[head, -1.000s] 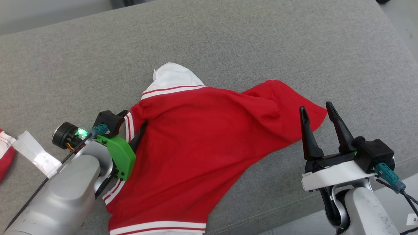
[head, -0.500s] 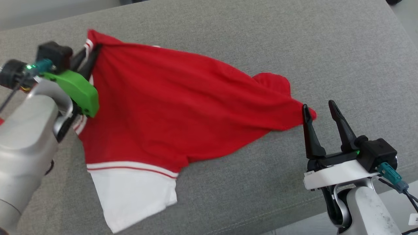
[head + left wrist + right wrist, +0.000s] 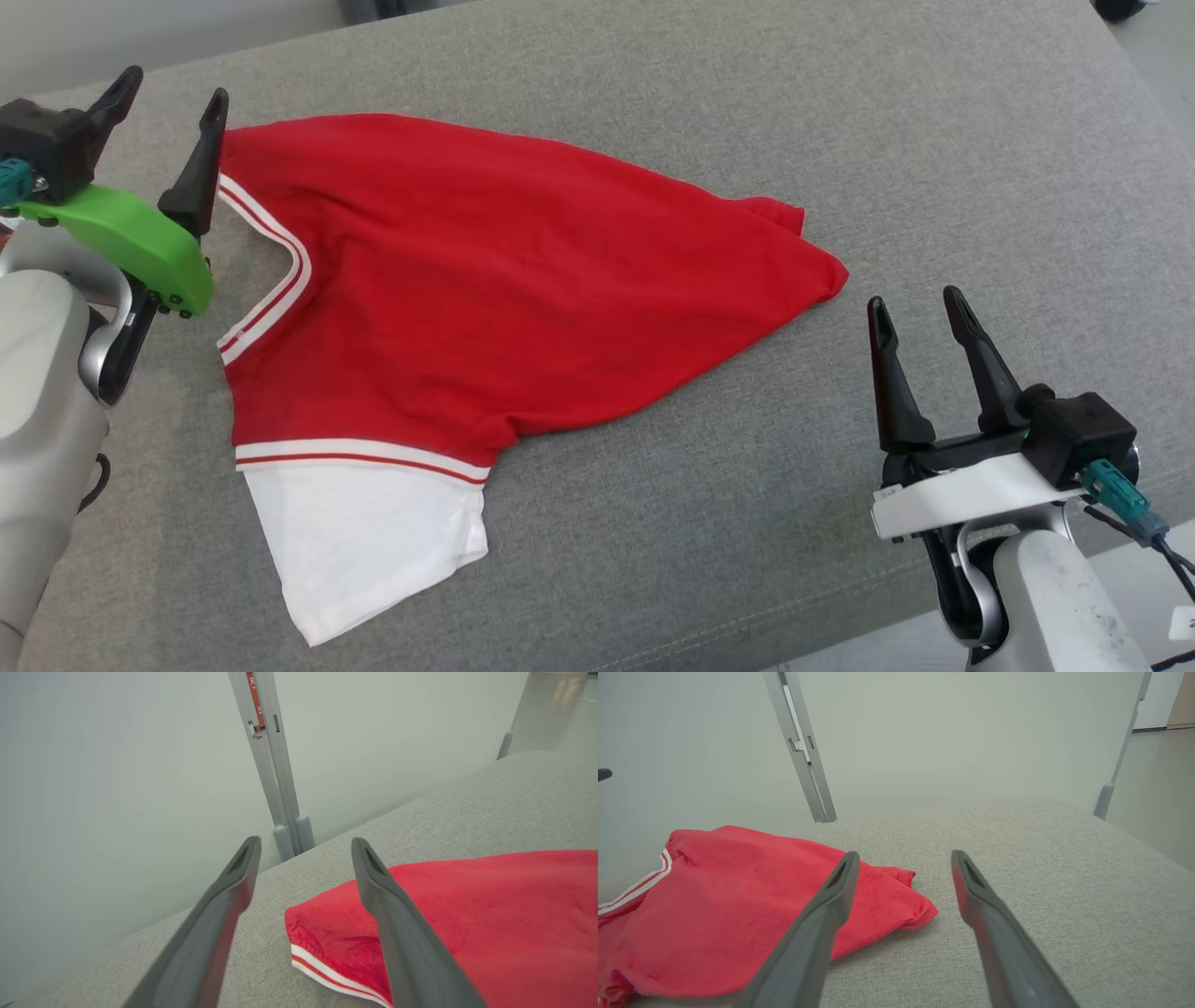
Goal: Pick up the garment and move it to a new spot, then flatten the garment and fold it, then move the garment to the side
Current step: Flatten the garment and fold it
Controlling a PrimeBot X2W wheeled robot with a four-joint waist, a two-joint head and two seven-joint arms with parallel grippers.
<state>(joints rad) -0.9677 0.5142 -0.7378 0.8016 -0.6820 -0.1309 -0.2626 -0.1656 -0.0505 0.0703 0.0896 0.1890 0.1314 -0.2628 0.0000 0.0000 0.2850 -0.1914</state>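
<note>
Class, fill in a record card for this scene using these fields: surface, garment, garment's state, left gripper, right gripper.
surface: grey fabric cushion
garment: red shirt with a white sleeve and striped trim
garment's state: lying on the cushion, uneven, not neatly folded
left gripper: open, holding nothing, by the shirt's far left corner
right gripper: open, holding nothing, apart from the shirt's right tip

The tabletop (image 3: 709,84) is padded and covered in grey woven fabric, and it runs across nearly the whole frame. A red garment (image 3: 485,280) lies spread on it from the upper left to the centre right. Its striped neckline (image 3: 301,266) is at the left and its white sleeve (image 3: 364,541) lies flat at the lower left.
</note>
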